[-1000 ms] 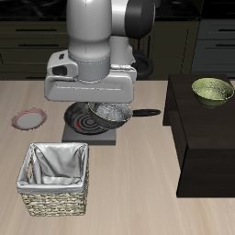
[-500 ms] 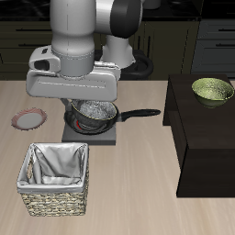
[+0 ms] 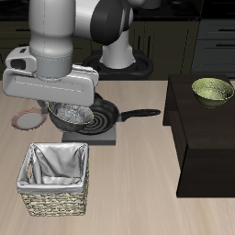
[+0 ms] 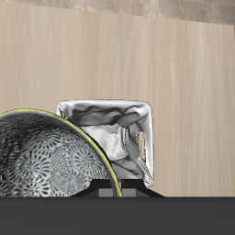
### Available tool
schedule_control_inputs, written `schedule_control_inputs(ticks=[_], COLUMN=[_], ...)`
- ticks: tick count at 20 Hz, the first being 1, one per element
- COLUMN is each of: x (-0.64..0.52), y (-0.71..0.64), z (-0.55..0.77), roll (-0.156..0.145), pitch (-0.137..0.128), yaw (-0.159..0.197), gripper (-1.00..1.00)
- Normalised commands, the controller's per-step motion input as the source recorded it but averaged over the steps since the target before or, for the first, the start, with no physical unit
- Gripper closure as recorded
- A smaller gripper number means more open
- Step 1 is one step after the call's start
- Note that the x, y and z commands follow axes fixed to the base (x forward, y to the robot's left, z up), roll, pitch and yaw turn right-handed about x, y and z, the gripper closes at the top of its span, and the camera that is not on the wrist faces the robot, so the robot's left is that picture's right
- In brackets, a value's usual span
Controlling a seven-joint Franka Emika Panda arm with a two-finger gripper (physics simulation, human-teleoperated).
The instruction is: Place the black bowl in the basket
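1. The gripper (image 3: 69,108) is clamping the black bowl (image 3: 72,115) by its rim and holding it in the air, above and just behind the basket (image 3: 57,179), not yet over the opening.
2. In the wrist view the black bowl (image 4: 50,154) is filling the near field while the basket (image 4: 108,142) is lying beyond it, its grey cloth lining open but partly hidden by the bowl.
3. Judged risk: letting go now would be dropping the bowl behind the basket, onto the table or the frying pan (image 3: 101,116) beside it.
4. A rim pinch is thin; the bowl could be tilting or slipping if the arm swings fast.
5. Lowering off-centre could be catching the basket's wicker wall and tipping it.
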Motion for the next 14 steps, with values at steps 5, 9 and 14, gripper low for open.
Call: schedule_control_inputs(ticks=[5,9,14], x=[0.09,0.11,0.12], y=[-0.29,-0.16,-0.07], z=[-0.12,-0.3,-0.36], roll=[-0.042,-0.027,-0.02], pitch=[0.009,0.037,0.045], yaw=[-0.009,-0.015,-0.005], gripper=[1.0,1.0,1.0])
